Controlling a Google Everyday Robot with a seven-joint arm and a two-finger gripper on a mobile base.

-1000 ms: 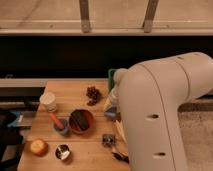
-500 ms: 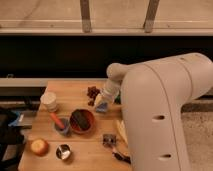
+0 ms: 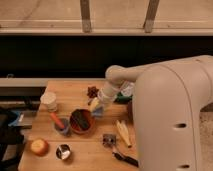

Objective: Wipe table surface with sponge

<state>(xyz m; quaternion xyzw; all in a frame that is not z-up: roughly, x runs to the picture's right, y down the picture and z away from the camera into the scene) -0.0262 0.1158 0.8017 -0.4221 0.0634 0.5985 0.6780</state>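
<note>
- Your gripper [image 3: 99, 101] sits low over the middle of the wooden table [image 3: 75, 90], right at the yellow-and-blue sponge [image 3: 95, 109] — it seems to be clamped on it.
- The sponge is up in the air near the red bowl [image 3: 81, 122]; a leftward sweep would likely shove the bowl into the blue cup [image 3: 62, 128].
- If the hold is weak, the sponge may slip out mid-wipe.

We log a white cup [image 3: 49, 100] at the left edge of the table [image 3: 75, 90]. A red bowl [image 3: 81, 121] sits mid-table, with a blue cup [image 3: 61, 127] touching its left side. An orange fruit [image 3: 39, 146] and a metal cup [image 3: 63, 151] lie front-left, and a dark cluster [image 3: 92, 91] lies at the rear. The hand [image 3: 97, 107] is at the bowl's upper right.
</note>
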